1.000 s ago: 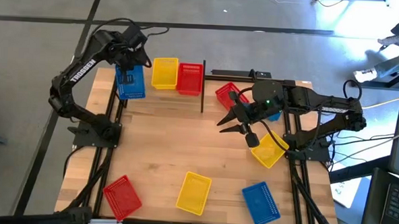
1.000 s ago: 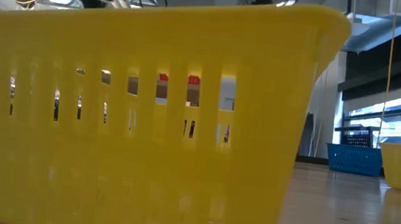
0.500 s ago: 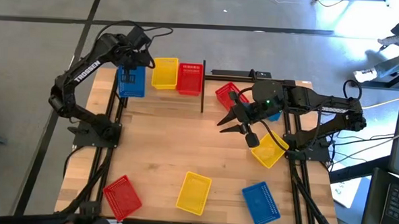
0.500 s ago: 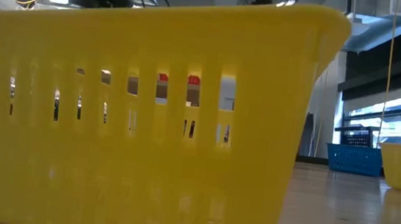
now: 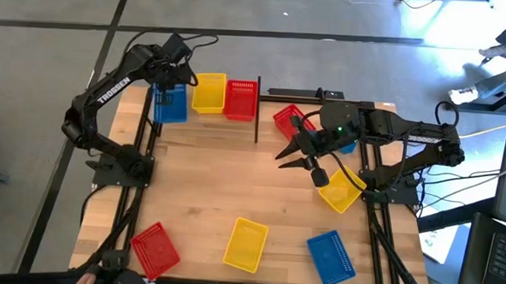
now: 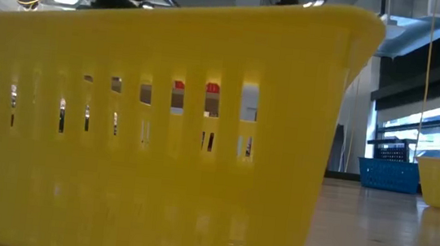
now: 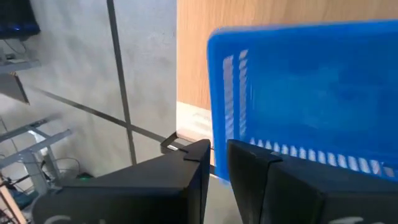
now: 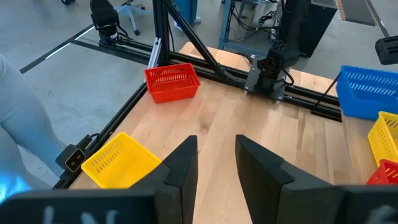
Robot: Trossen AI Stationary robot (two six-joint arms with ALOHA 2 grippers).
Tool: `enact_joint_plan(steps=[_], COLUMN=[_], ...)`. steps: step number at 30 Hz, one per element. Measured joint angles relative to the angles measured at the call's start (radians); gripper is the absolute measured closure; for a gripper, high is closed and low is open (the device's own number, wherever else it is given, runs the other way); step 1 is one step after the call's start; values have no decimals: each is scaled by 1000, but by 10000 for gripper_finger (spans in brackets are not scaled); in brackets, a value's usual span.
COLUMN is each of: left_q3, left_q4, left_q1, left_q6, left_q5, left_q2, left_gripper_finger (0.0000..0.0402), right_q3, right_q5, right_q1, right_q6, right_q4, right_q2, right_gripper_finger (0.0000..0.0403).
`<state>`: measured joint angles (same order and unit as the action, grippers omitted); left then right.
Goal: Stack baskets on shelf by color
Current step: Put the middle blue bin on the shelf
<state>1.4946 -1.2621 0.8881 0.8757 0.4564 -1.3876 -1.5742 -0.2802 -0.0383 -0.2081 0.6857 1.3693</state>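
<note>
The left pincer (image 5: pixel 164 91) hangs directly over the blue mesh plastic basket (image 5: pixel 170 103) at the shelf's (image 5: pixel 245 124) far-left end, long axis running near-to-far; its spread I cannot tell.

light: bright daylight, window glare far right | blur: left wrist view | focus: low-view foreground soft

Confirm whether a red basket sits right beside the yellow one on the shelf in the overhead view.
Yes: on the shelf, the red basket touches the yellow basket.
</note>
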Motion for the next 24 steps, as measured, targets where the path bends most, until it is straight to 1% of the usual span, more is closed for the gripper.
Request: enact_joint_plan(steps=[4,8,10,12,16,18,22,24], left_q3=[-7,-7,-6,14,82,117,149,149], left_q4=[14,71,110,106,50,-16,-153,-230], left_q1=[0,-7,-16,-30,-79,-115,-191,-228], left_q6=[1,-30,-35,-45,-178,-269,-504,-580], left_q5=[6,79,103,110,103,48,-187,-270], left_q2=[0,4,14,25,53,67,100,108], left_gripper_finger=[351,354,354,352,352,356,376,392], right_q3=[0,0,0,0,0,0,0,0], right_q5=[0,0,0,0,0,0,0,1], right_q1=[0,0,0,0,0,0,0,1], right_q6=[21,20,19,19,20,20,20,19], right_q4=[0,0,0,0,0,0,0,0], right_q2=[0,0,0,0,0,0,0,0], right_gripper_finger=[299,299,299,299,299,299,299,299])
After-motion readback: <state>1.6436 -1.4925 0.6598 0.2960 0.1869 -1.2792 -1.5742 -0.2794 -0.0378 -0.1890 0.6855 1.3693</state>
